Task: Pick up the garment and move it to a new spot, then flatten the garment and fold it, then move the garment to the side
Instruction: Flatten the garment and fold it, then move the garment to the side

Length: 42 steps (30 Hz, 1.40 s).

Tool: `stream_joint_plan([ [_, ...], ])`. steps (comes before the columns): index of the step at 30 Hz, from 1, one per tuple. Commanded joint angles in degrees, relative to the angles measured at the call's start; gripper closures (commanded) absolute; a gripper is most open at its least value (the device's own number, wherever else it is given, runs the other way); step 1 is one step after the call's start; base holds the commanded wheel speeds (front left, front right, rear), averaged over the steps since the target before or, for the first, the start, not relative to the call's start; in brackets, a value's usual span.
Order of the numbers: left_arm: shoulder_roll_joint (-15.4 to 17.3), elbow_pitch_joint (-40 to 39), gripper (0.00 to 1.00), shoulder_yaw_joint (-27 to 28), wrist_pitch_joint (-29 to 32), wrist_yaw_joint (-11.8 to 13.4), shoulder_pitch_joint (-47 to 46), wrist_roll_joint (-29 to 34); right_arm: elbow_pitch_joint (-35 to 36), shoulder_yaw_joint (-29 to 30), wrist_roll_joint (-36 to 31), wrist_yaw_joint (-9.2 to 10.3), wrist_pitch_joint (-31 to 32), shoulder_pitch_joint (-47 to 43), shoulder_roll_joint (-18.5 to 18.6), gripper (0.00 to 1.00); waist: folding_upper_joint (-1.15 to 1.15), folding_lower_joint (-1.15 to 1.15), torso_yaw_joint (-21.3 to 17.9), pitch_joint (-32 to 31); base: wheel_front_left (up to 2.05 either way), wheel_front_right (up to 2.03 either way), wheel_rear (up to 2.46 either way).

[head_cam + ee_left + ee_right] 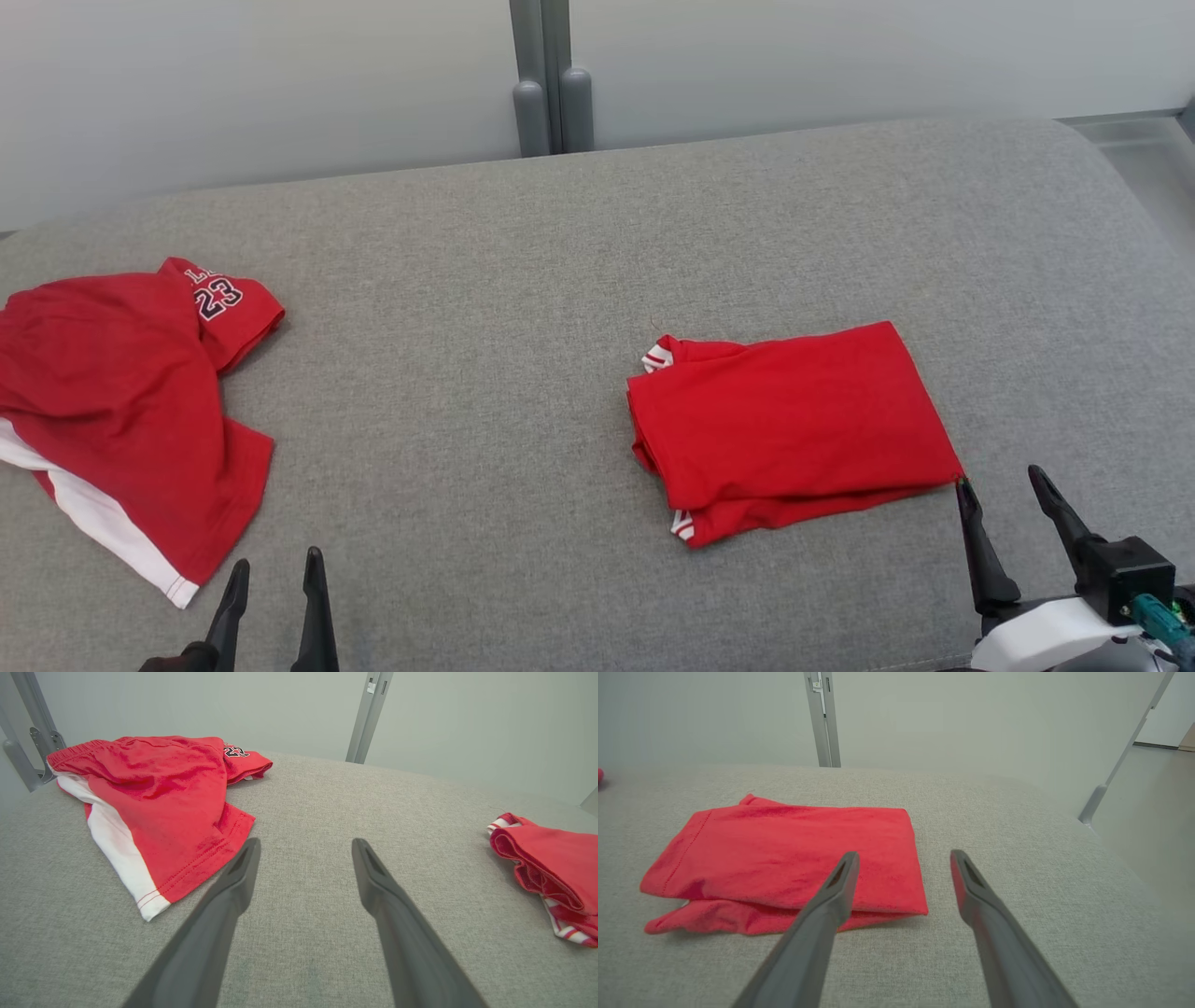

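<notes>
A folded red garment (pixel 794 425) with white trim lies flat on the grey cushion, right of centre; it also shows as a neat red rectangle (pixel 784 858) and a folded edge (pixel 551 868). My right gripper (pixel 1004 481) stands open just off the garment's near right corner, holding nothing; in the right wrist view my right gripper (pixel 903 856) has that corner showing between its open fingers. My left gripper (pixel 275 565) is open near the front edge at the left, its fingers spread over bare cushion (pixel 303 844).
Crumpled red shorts (pixel 121 401) with a white side stripe and the number 23 lie at the far left, also seen as red shorts (pixel 159 798). The grey cushion (pixel 523 280) drops off at the right edge. A grey post (pixel 553 75) stands behind.
</notes>
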State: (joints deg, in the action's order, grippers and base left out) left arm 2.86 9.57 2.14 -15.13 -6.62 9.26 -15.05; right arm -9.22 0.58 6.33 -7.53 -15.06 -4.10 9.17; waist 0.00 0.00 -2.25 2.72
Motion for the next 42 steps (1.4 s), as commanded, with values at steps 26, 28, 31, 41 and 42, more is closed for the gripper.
stream_joint_plan([
  [26, 0.11, -1.05, 0.0, -0.22, 0.0, -0.87, -0.38, 1.44, -10.1, -2.19, 15.51, 0.07, 8.62, 12.66, 8.18, 0.0, 0.0, 0.0, 0.92, 2.23, 0.0, 0.0, 0.0],
  [28, 0.11, -1.26, 0.0, -1.01, 0.0, -0.88, -1.76, 1.37, -10.67, -2.93, 17.66, 0.08, 13.86, 16.68, 11.46, 0.0, 0.0, 0.0, 1.4, 4.33, 0.0, 0.0, 0.0],
  [31, 0.11, -1.38, 0.0, -2.07, 0.0, -0.9, -3.43, 1.28, -11.93, -5.77, 21.15, 0.07, 21.47, 21.75, 14.49, 0.0, 0.0, 0.0, 2.19, 7.54, 0.0, 0.0, 0.0],
  [41, 0.11, -0.07, 0.0, -3.3, 0.0, -0.85, -6.55, 1.3, -14.97, -19.21, 36.16, 0.08, 35.37, 27.82, 21.93, 0.0, 0.0, 0.0, 5.06, 11.7, 0.0, 0.0, 0.0],
  [42, 0.11, -0.02, 0.0, -3.2, 0.0, -0.85, -6.64, 1.31, -15.38, -19.79, 36.95, 0.08, 35.14, 27.95, 22.15, 0.0, 0.0, 0.0, 5.18, 11.77, 0.0, 0.0, 0.0],
])
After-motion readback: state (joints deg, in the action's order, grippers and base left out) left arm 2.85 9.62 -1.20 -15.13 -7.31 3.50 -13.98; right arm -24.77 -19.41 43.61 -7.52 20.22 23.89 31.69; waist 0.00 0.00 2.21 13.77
